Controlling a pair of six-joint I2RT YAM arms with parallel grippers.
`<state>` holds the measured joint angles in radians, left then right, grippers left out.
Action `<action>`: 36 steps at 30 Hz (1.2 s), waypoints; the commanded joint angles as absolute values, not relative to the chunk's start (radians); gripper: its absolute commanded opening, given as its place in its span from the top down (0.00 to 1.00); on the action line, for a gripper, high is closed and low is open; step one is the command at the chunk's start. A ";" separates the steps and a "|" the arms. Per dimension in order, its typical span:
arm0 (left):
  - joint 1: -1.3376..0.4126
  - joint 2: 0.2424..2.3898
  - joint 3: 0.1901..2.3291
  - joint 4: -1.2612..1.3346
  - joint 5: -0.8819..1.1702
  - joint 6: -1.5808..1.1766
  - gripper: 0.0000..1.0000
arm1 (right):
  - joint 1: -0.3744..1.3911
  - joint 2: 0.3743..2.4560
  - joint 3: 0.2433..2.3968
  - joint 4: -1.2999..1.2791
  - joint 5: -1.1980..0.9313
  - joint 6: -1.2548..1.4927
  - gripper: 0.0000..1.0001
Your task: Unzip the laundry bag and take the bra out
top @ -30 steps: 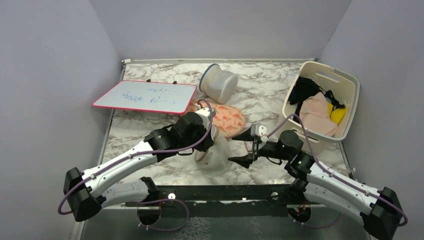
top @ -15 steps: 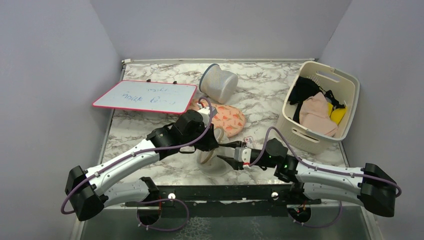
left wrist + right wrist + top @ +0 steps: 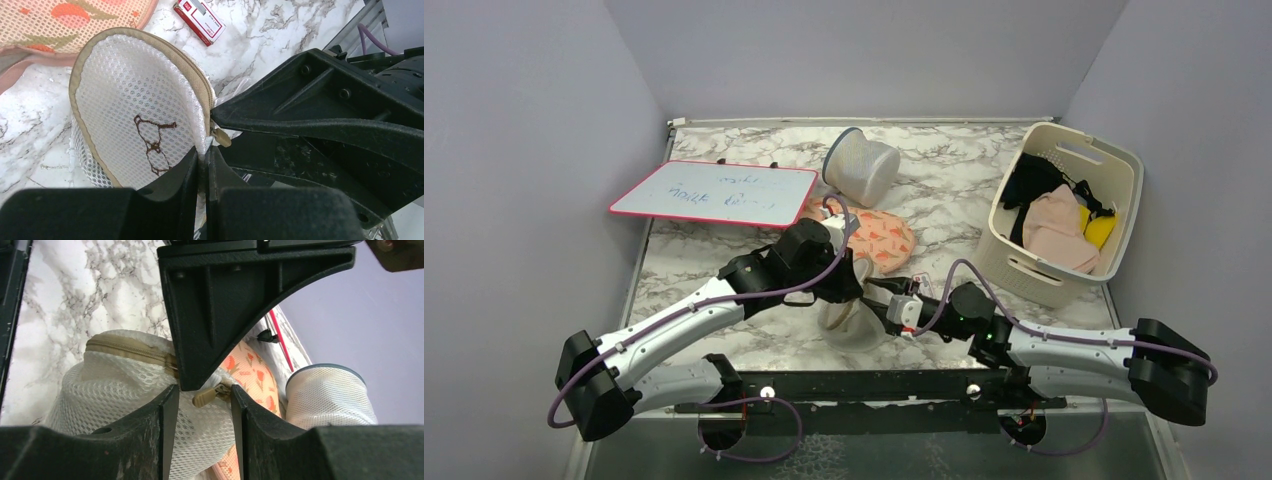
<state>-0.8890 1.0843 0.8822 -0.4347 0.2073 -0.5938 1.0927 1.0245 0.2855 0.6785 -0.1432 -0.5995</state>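
The laundry bag (image 3: 848, 318) stands on edge at the table's near middle. It is cream-white mesh with a tan zip band and a dark bra outline (image 3: 152, 137). My left gripper (image 3: 204, 155) is shut on the bag's mesh edge just beside the zip pull and holds it upright (image 3: 852, 290). My right gripper (image 3: 200, 390) is open, and the tan zip pull (image 3: 205, 396) lies between its fingers without being clamped. The pull also shows in the left wrist view (image 3: 223, 138), under the right finger (image 3: 320, 117). The zip looks closed. The bra outline is visible.
A pink-orange patterned mesh bag (image 3: 882, 238) lies right behind the laundry bag. A grey-white mesh cylinder (image 3: 861, 165) lies at the back. A red-edged whiteboard (image 3: 714, 193) is back left. A cream slotted basket (image 3: 1124, 165) with clothes is on the right. A small red-white card (image 3: 199, 20) lies nearby.
My right arm swung left and lowered to the bag, and its open fingers now straddle the zip pull. My left gripper kept its hold on the bag.
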 commanded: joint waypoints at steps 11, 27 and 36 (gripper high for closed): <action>-0.882 1.082 0.870 -0.401 0.263 -0.605 1.00 | 1.100 0.998 0.267 0.763 -0.049 -0.594 0.70; -0.882 1.084 0.858 -0.399 0.280 -0.598 1.00 | 1.099 1.016 0.271 0.777 0.087 -0.561 0.77; -0.882 1.090 0.851 -0.403 0.285 -0.588 1.00 | 1.100 0.998 0.258 0.787 0.118 -0.575 0.68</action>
